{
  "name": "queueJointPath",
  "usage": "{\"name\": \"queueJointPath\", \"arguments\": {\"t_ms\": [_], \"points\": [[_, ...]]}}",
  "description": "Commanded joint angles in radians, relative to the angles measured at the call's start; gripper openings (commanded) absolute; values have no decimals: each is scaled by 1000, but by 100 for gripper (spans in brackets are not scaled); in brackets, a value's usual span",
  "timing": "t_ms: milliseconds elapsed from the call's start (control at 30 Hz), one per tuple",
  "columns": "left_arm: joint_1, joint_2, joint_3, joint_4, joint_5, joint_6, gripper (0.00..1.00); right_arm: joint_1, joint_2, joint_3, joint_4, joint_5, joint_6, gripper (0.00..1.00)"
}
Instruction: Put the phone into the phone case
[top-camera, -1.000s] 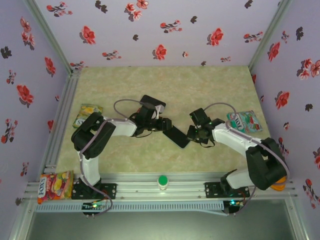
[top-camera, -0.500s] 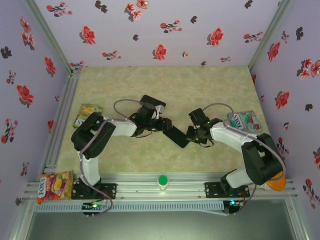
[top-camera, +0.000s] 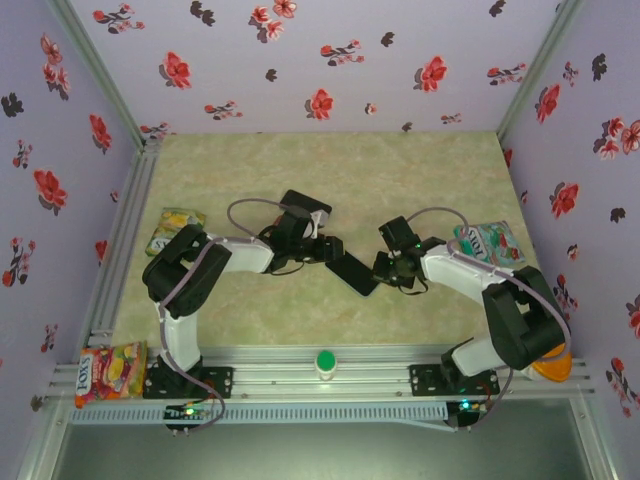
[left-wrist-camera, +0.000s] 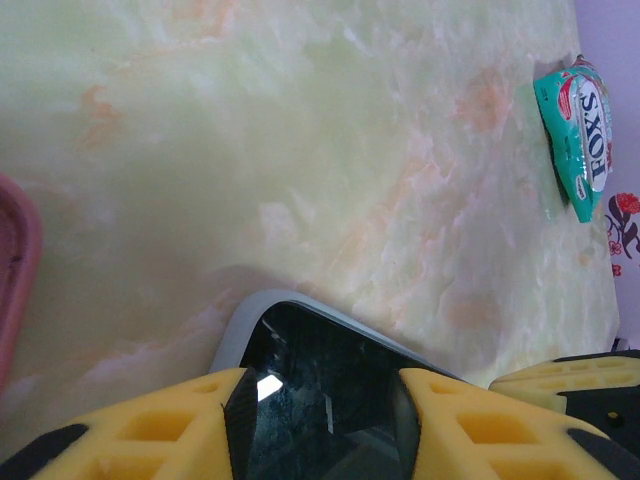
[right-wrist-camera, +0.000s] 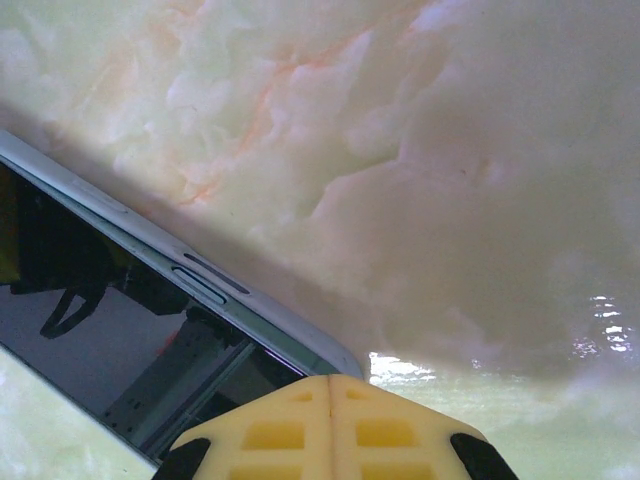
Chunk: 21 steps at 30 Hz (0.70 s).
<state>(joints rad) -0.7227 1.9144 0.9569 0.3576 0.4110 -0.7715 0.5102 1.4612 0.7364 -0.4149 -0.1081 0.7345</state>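
Alignment is what the step in hand calls for. The dark glass-fronted phone with a silver-grey rim (top-camera: 355, 272) lies beneath the parted yellow padded fingers (left-wrist-camera: 130, 435) of the left gripper (top-camera: 331, 249), near the middle of the pale green marbled table (top-camera: 300, 170). The right gripper (right-wrist-camera: 330, 395), its yellow jaws pressed fully together on nothing, is set just beside the phone's far corner. The step is judged to be a steadying or turning of the phone before it is brought to the case. It would be done well if the left grip bore on the rim and not on the glass. The closed right fingertips should be used only as a gentle stop against the end, so that the phone is not levered out. The side buttons (right-wrist-camera: 205, 280) on the rim should be spared pressure. The case cannot be identified with certainty; a pink-red rounded edge (left-wrist-camera: 14, 280) at the border of the left wrist view may be it. "FOX'S" can be read on the green sweet packet (left-wrist-camera: 580, 135) at the table's right side and on the red-and-yellow packet (top-camera: 108, 370) by the front rail (top-camera: 400, 372). Nothing can be read on the yellow-green packet (top-camera: 176, 228).
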Motion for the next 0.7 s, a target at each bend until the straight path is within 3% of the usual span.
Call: {"name": "queueJointPath", "arguments": {"t_ms": [0,667], "points": [[-3,12,5,-9,1,20,44,18,107,-87,54,1,25,0],[-1,2,-3,-9,-4,18,44,60,184,-136,109,45,71,0]]}}
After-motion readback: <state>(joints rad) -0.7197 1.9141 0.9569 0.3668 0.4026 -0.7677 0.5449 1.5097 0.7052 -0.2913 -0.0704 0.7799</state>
